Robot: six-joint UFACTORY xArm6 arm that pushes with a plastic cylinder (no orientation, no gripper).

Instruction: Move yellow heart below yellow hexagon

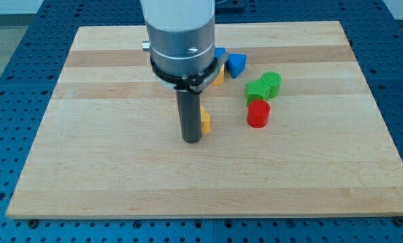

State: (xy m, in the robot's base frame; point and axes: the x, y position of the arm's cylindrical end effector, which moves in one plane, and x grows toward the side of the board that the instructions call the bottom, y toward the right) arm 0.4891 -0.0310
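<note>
A yellow block [205,120] sits just right of my rod, mostly hidden by it, so I cannot make out its shape. My tip [191,140] rests on the board at that block's lower left, touching or nearly touching it. A second yellow block [219,75] shows only as a sliver under the arm's silver collar at the view's top; its shape is hidden too. I cannot tell which one is the heart and which the hexagon.
A blue block [236,64] and a second blue piece [220,53] lie at the top centre. A green star-like block [257,90], a green cylinder [272,82] and a red cylinder [258,113] cluster at the right. The wooden board [106,162] sits on a blue perforated table.
</note>
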